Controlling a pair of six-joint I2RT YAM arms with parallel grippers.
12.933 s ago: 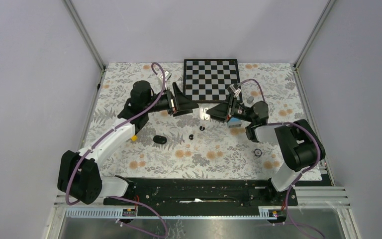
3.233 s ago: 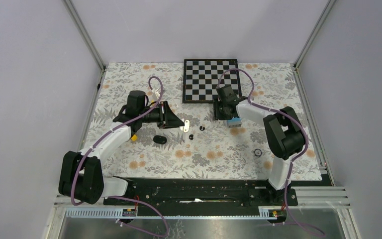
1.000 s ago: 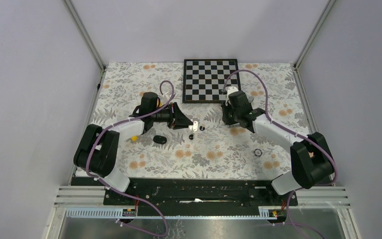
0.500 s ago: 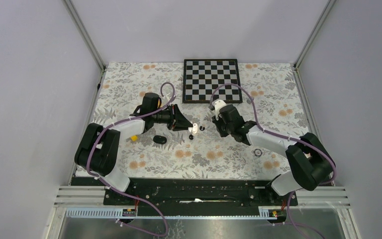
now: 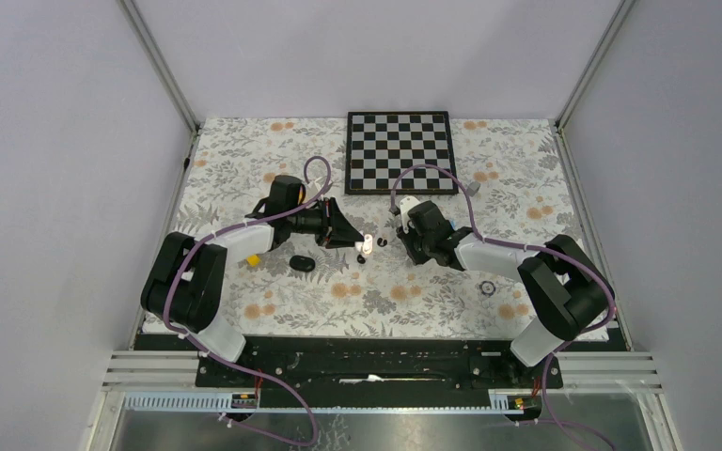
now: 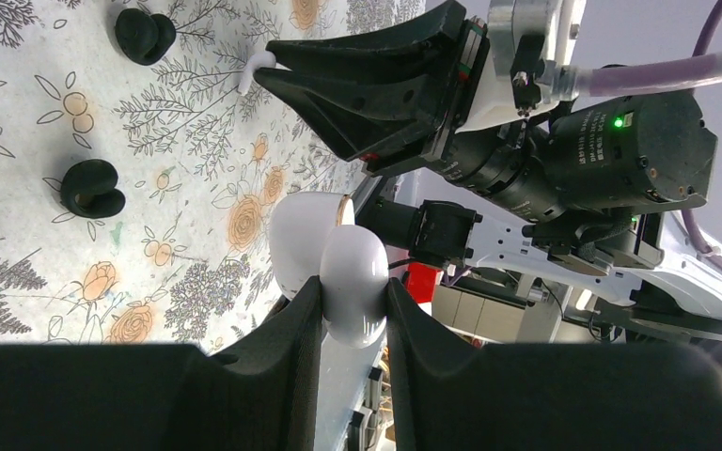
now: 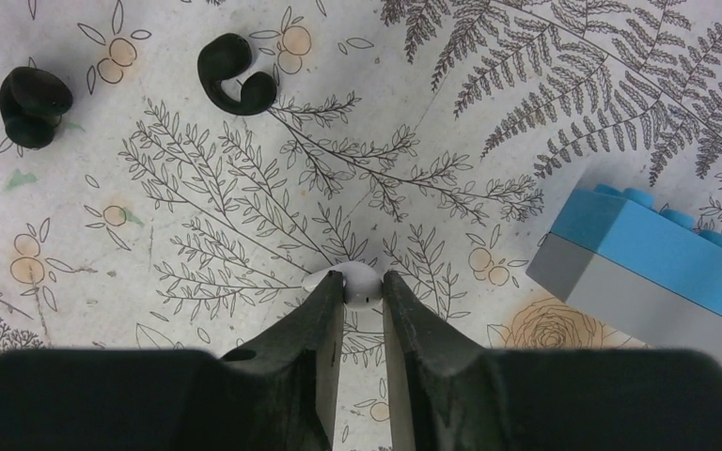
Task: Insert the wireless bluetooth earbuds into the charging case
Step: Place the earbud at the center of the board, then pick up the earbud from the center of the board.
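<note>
My left gripper (image 6: 352,299) is shut on the white charging case (image 6: 303,235), whose two rounded halves show beyond the fingers; from above the case (image 5: 368,245) hangs low over the mat's middle. My right gripper (image 7: 361,287) is shut on a white earbud (image 7: 357,274) at its fingertips, just over the floral mat. In the left wrist view that earbud (image 6: 253,69) sits at the tip of the right gripper (image 6: 277,80), a short way from the case. Two black earbuds (image 7: 33,105) (image 7: 235,86) lie loose on the mat between the grippers.
A blue and grey brick (image 7: 653,272) lies to the right of the right fingers. A black oval case (image 5: 303,264) and a yellow bit (image 5: 254,259) sit near the left arm. A small dark ring (image 5: 487,287) lies front right. The chessboard (image 5: 400,152) is at the back.
The right arm has swung left and forward from beside the chessboard toward the case, its fingers now over the mat near the black earbuds. The left arm has kept the case nearly still.
</note>
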